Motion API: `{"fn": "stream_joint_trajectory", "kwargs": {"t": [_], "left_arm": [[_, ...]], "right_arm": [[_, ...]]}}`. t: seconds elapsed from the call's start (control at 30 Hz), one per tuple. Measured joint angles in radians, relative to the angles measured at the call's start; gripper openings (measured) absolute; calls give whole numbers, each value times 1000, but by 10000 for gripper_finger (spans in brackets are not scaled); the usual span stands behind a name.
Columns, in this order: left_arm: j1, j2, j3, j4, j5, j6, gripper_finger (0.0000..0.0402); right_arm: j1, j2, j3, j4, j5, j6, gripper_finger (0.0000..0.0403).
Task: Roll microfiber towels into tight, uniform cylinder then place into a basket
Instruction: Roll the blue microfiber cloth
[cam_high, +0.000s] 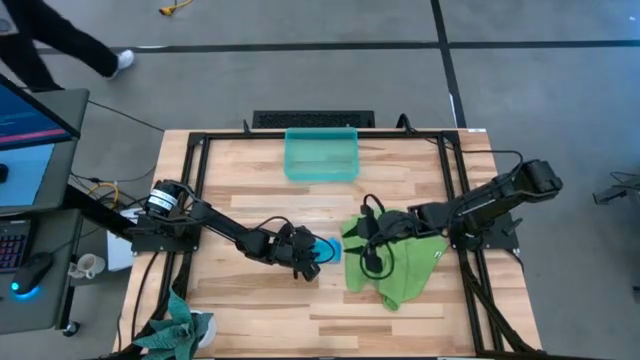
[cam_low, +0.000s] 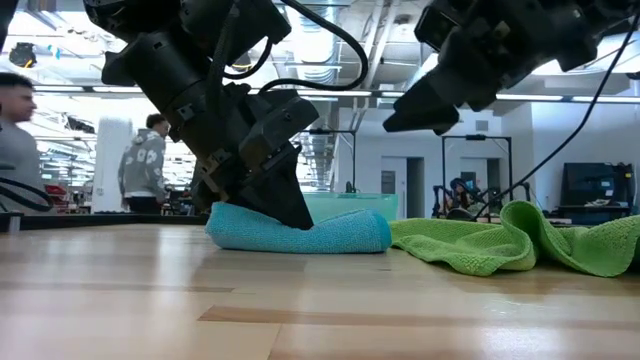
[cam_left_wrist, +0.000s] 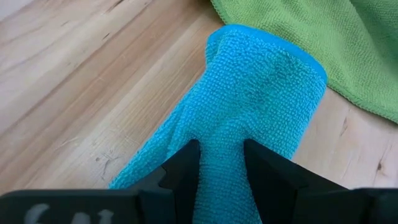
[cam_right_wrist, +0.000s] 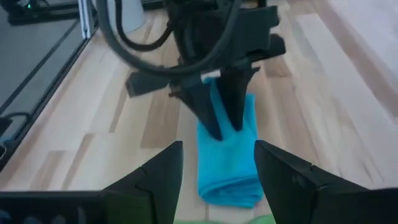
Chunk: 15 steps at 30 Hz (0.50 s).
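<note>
blue towel: rolled, pinched by left gripper
right gripper: spread wide, empty
green towel: unrolled
basket: empty

High view: overhead, straight down, far, whole table plus floor. Low view: tabletop height, level across wood into room, close. Left wrist view: tight on blue towel. Right wrist view: slightly farther, faces left gripper. All four share blue towel.
</note>
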<state>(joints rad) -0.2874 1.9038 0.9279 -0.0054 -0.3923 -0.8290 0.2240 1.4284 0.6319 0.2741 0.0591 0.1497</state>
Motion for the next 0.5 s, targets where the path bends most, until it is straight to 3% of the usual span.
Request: {"fn": "stream_joint_trajectory", "kwargs": {"t": [0.5], "left_arm": [[2,0,0,4,-4,13,125]], "right_arm": [[-95,0,0,20,-2,0,252]]}}
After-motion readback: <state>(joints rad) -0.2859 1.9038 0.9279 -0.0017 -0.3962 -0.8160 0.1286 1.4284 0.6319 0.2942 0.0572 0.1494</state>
